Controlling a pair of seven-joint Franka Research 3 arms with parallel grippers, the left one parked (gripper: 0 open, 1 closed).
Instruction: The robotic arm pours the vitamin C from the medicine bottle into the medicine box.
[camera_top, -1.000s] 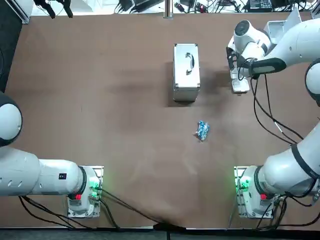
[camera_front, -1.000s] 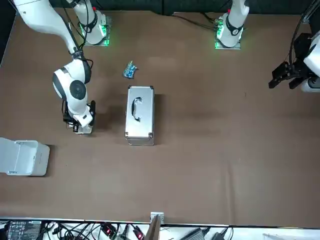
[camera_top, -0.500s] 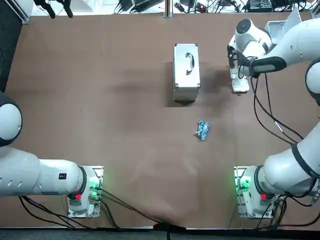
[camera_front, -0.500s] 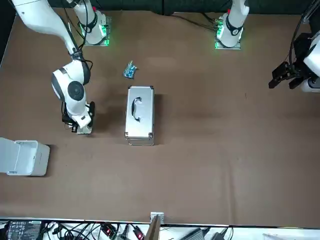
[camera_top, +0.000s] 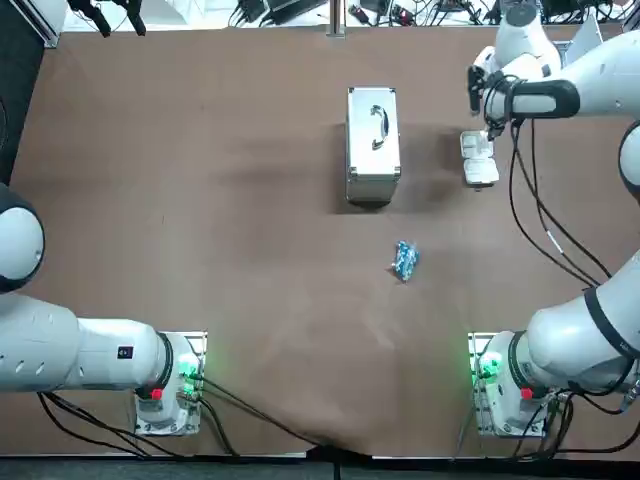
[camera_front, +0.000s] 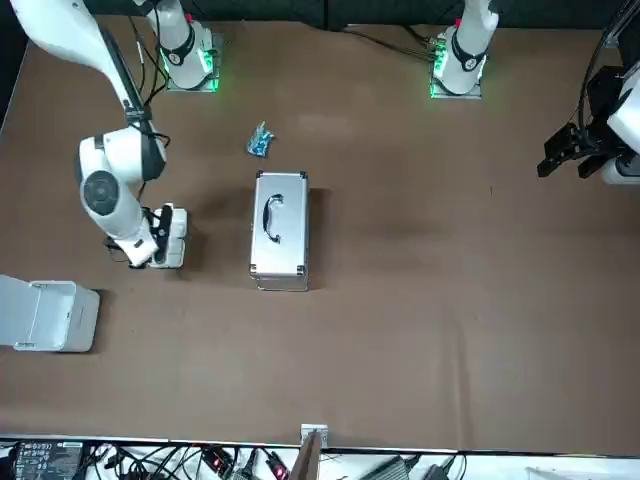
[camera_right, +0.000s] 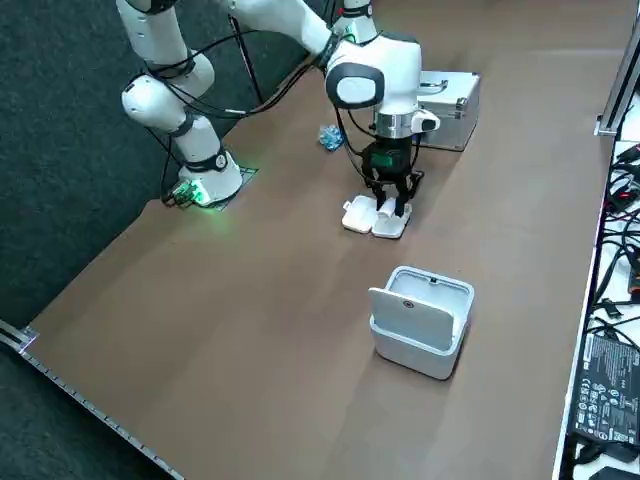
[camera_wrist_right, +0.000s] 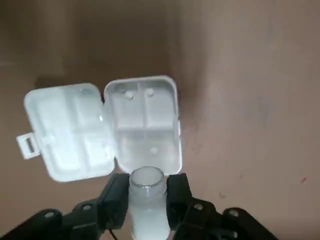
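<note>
- Medicine bottle (camera_wrist_right: 146, 181), white and uncapped, is being gripped between the two fingers of the right gripper (camera_wrist_right: 147, 197), which is being held low over the far right part of the table (camera_top: 200, 150).
- The bottle's open mouth is being pointed away from the wrist, down over the edge of the medicine box (camera_wrist_right: 142, 125).
- The box, white and translucent, is being shown opened flat: a lid half with a small latch tab beside a half divided into compartments.
- A few small pale round shapes are being seen in the compartments; whether they are tablets cannot be told.
- A silver metal case (camera_top: 373, 145) with a handle is being seen lying to the left of the box.
- A blue packet (camera_top: 404, 261) is being seen nearer the robot.
- A white bin (camera_right: 420, 320) is being shown with its lid up, apart from the box.
- Any print on the bottle or box is too small to be read.
</note>
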